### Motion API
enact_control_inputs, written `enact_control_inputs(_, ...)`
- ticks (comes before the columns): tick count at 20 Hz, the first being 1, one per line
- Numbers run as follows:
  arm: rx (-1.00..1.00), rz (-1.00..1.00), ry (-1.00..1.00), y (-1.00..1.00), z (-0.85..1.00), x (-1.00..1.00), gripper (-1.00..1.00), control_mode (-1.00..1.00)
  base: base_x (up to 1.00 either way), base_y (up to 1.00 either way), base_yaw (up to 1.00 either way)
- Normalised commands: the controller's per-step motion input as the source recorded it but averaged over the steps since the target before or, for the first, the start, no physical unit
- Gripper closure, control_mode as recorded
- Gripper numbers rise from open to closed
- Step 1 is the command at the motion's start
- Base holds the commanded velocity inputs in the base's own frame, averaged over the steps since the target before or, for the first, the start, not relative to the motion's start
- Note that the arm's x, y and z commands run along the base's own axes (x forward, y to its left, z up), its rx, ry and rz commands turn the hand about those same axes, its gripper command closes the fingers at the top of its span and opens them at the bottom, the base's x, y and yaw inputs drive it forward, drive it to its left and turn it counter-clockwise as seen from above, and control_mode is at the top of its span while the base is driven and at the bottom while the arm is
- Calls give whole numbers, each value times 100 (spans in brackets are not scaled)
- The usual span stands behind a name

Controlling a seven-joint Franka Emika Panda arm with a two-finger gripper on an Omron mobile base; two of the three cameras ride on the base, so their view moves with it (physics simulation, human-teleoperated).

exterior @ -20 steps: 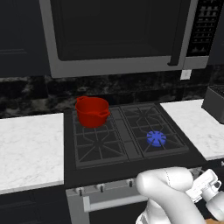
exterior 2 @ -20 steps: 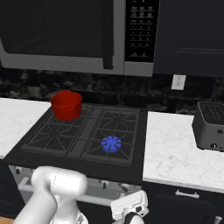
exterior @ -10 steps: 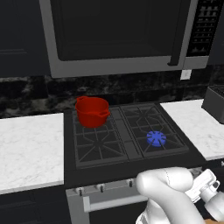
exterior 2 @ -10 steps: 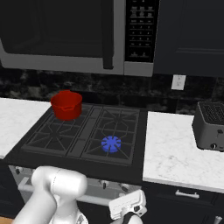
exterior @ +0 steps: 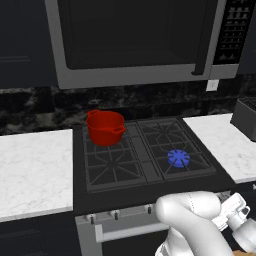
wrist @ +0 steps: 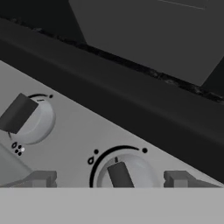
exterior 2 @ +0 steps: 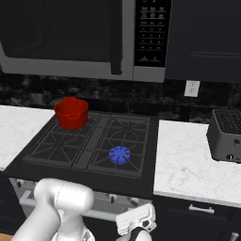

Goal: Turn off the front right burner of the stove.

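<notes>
Burner: I see the front right burner, a black cast-iron grate quadrant with a blue spoked flame disc, lit at the near right of the black 4-burner gas stove.
Knob to take: in the hand view a round silver knob with a dark raised bar sits low and centre on the stove's silver front panel, straight ahead of me. I judge this is the one for that burner, though I cannot confirm the marking.
Handling: I expect a rigid knob, fixed on its shaft, smooth and a bit slippery at the rim. The raised bar is the place to pinch, 1 finger on each flat side, then twist.
Other knob: a second silver knob with a dark bar sits up and left, apart from the first.
Tool: the 2 grey fingertips stand wide apart, 1 either side of the centre knob, holding nothing.
Surroundings: a red pot rests on the rear left grate; white marble bench flanks the stove.
</notes>
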Motion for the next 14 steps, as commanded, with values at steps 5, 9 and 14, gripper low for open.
enact_control_inputs(5,4,0,0,-16,5,5,-100,-100,0,0,0)
enact_control_inputs(9,0,0,0,0,0,0,-100,-100,0,0,0)
enact_control_inputs(14,0,0,0,0,0,0,100,-100,0,0,0)
